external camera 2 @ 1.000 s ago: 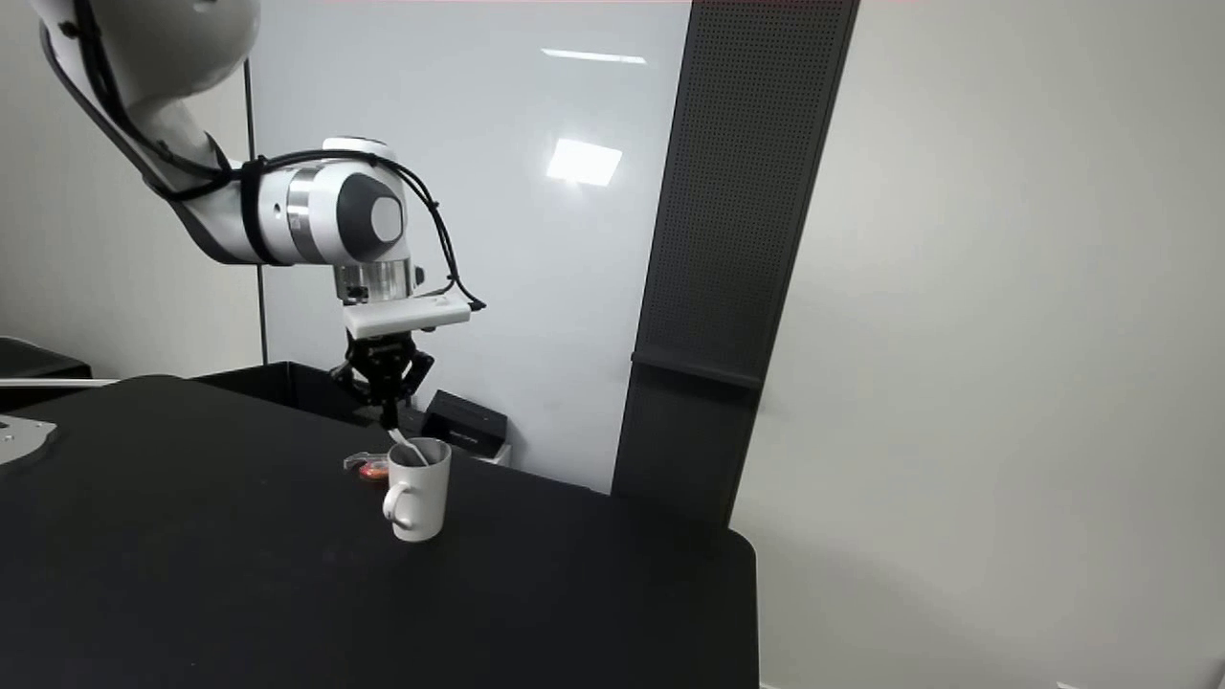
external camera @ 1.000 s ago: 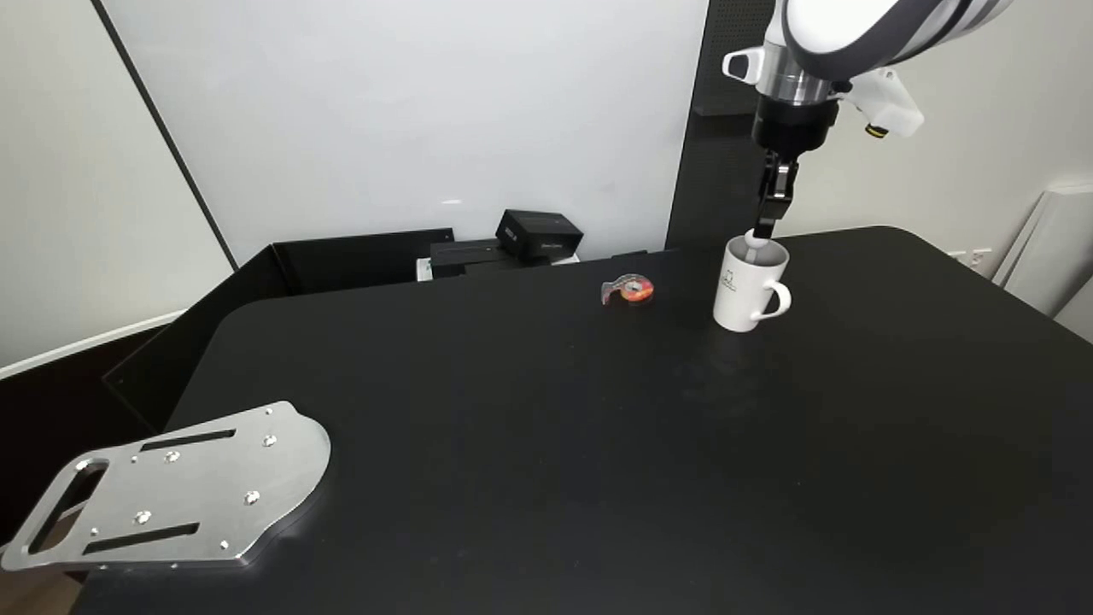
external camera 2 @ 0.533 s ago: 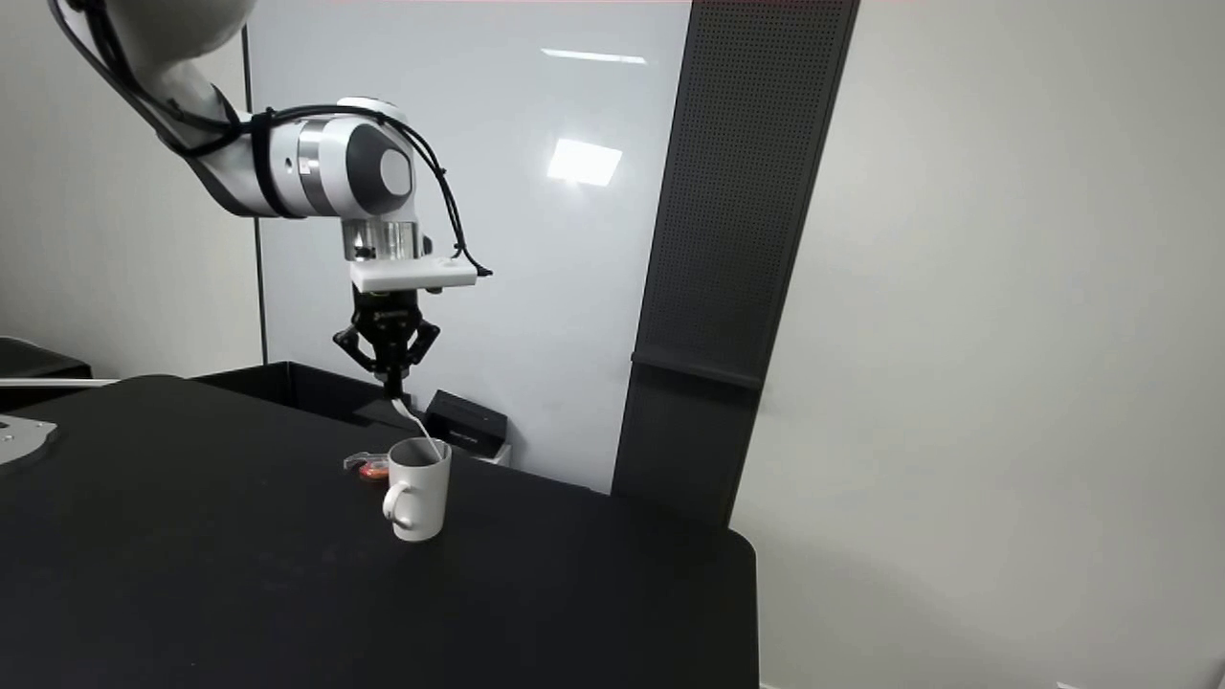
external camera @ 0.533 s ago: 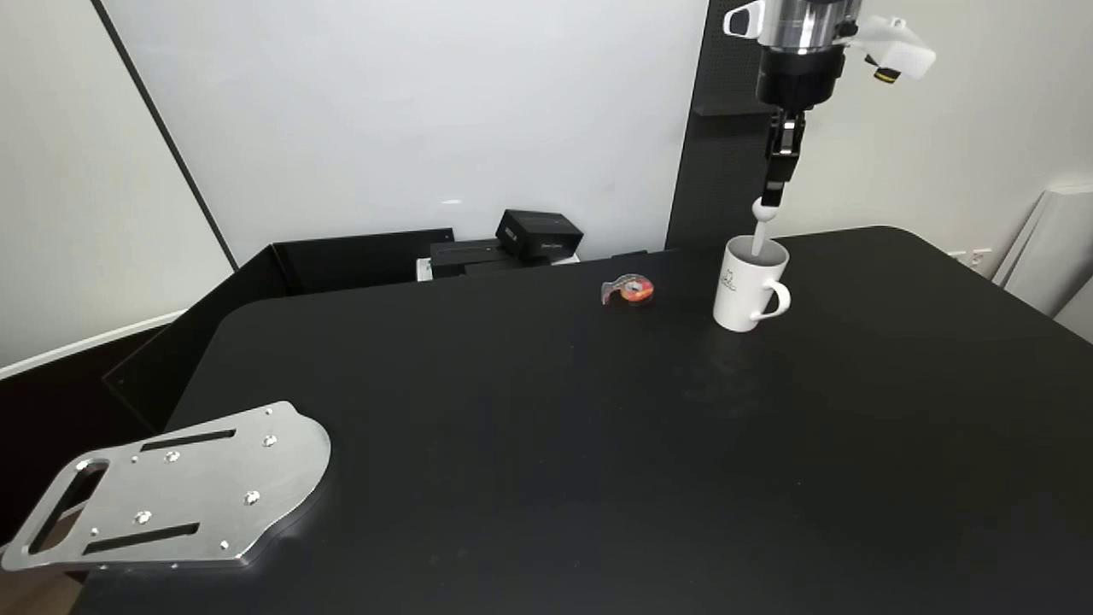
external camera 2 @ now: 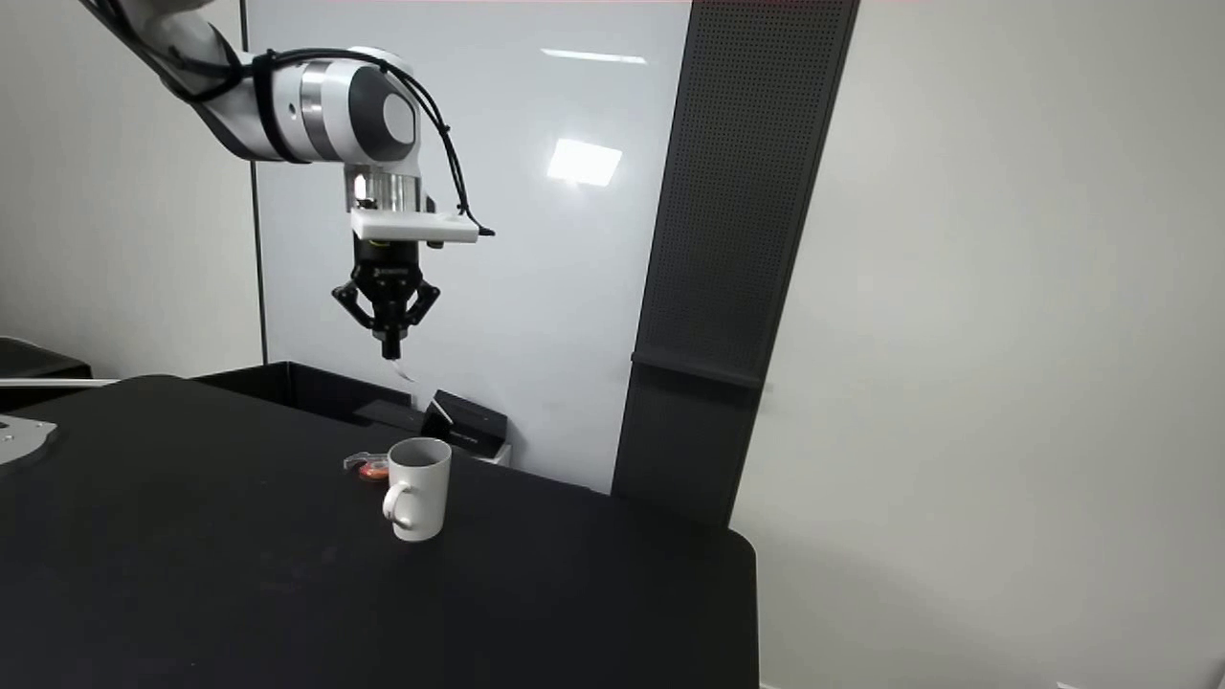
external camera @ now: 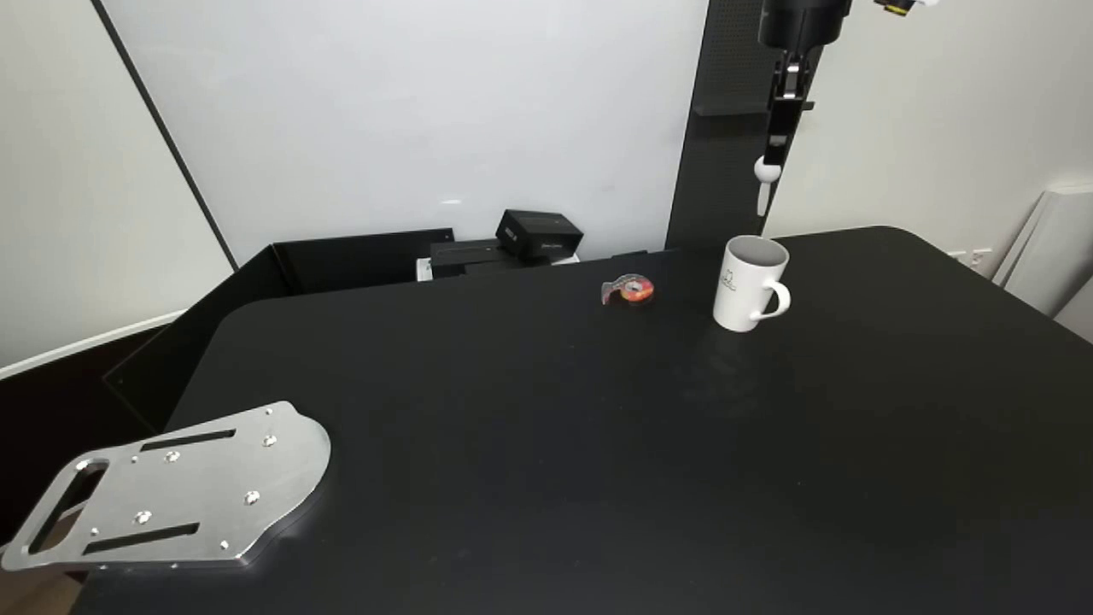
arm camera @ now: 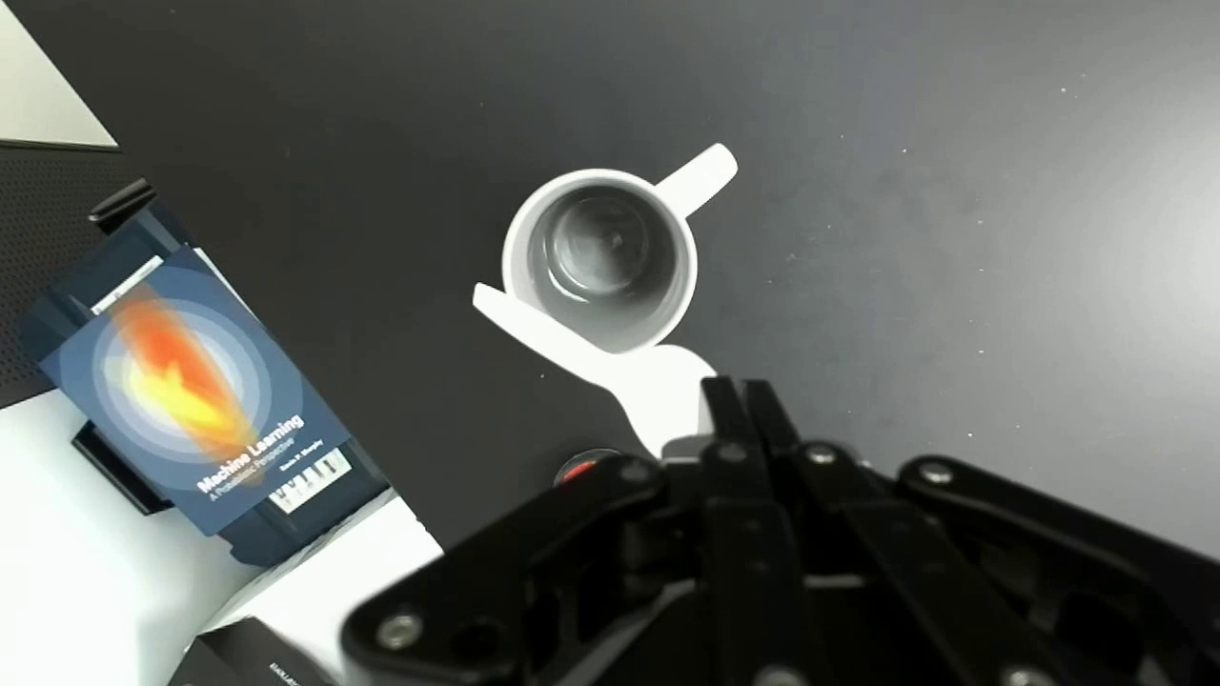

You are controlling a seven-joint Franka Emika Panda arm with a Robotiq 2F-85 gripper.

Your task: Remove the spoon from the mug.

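Tabletop (external camera: 512, 427) spreads black near a glossy white panel (external camera: 410, 111), claw (external camera: 775, 156) clasping the spoon (external camera: 765, 179) clear of the mug (external camera: 741, 295).

At the end effector (arm camera: 740, 384), the spoon (arm camera: 658, 391) looks like smooth plastic; below, the mug (external camera: 741, 301) looks like glossy ceramic, the counter (external camera: 512, 427) smooth and mostly matt; well apart, the plate (external camera: 213, 478) is satin metal.

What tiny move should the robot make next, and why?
Probably shift the spoon sideways from the mug. The gripper holds it higher than the mug in both exterior views, yet it overlaps the mug's edge in the wrist view, so lowering here might bump it.
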